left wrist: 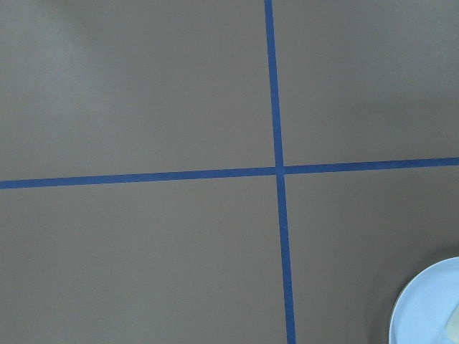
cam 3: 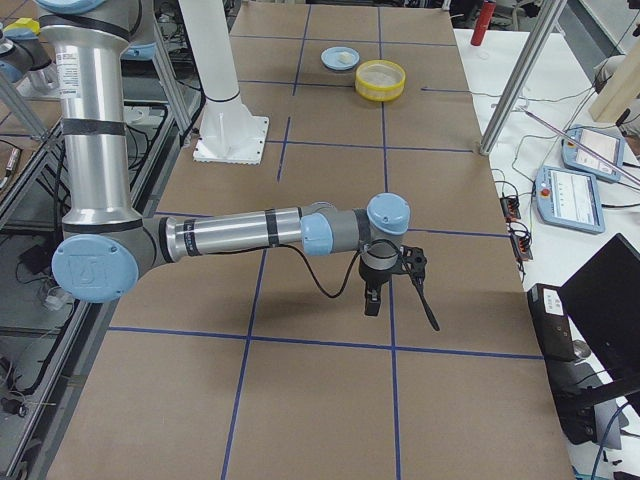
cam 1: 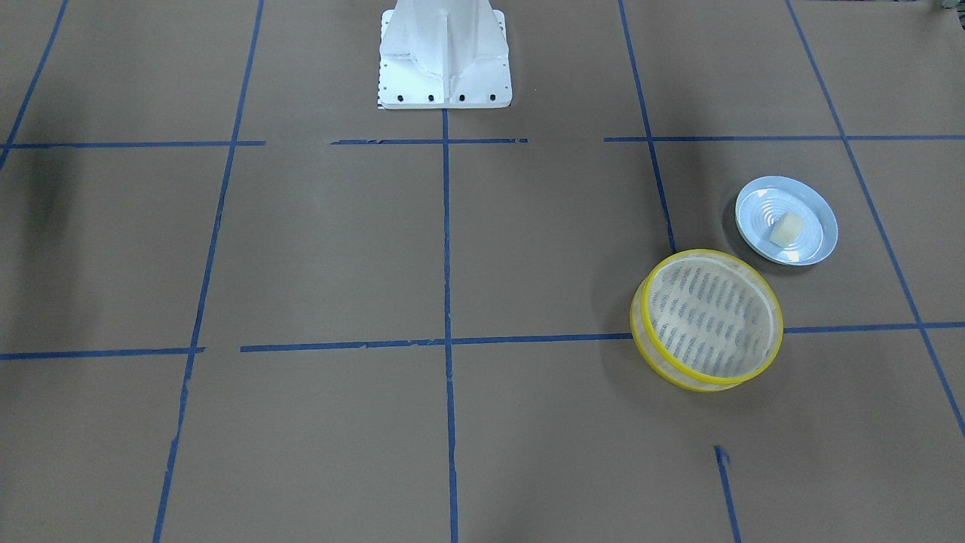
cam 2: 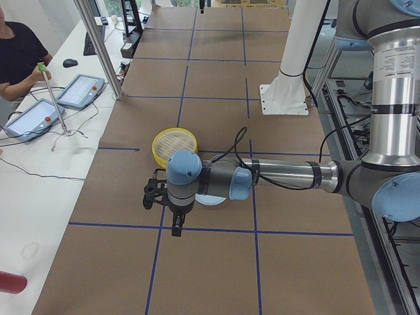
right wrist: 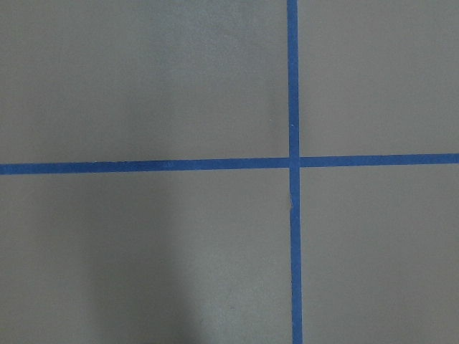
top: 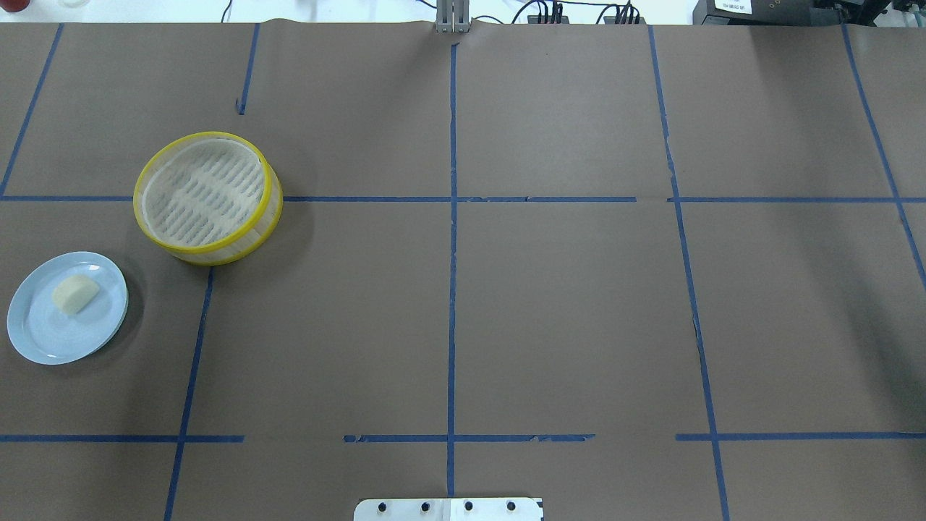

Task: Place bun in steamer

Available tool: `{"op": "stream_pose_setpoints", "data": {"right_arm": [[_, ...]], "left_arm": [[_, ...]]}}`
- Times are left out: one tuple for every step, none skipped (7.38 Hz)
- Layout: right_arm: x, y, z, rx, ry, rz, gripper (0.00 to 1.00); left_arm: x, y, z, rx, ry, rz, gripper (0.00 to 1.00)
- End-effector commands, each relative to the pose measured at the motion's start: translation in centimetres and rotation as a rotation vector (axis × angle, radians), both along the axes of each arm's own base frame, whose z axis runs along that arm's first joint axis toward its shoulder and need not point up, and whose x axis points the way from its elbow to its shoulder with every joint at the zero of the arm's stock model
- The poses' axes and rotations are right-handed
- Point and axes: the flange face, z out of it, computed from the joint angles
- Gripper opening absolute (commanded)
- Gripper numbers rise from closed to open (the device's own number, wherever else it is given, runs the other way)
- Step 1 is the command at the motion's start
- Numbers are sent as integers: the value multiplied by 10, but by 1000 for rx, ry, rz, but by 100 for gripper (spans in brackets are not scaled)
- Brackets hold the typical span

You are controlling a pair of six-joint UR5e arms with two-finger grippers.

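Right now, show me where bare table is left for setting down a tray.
Bare paper: everything on the robot's right of the centre tape line, plus the stretch between the steamer and the robot base. Crowded: the robot's left end, where the steamer sits close beside the plate holding the bun.

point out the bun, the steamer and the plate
bun [top: 76, 294], overhead view, middle of its top
steamer [top: 202, 192], overhead view, bare mesh floor
plate [top: 49, 336], overhead view, bare surface near its rim
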Motion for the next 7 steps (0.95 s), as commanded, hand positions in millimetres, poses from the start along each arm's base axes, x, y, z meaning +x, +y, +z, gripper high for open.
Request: {"op": "stream_pose_setpoints", "data": {"right_arm": [[0,0,0,0,0,0,100],[0,0,0,0,0,0,100],[0,0,0,0,0,0,100],[0,0,0,0,0,0,100],[-1,0,0,0,0,-2,100],[-1,0,0,0,0,-2,100],[0,0,0,0,0,0,100]], "left_arm": [[0,0,-2,10,-3,4,100],[1,0,0,9,6,7,100],[1,-1,-3,16,8,6,100],[3,-4,-8,24,7,8,100],[9,-8,-16,24,13,7,100],[12,-8,-28,-5,62,-33,100],[15,-8,-27,-67,86,-87,100]]}}
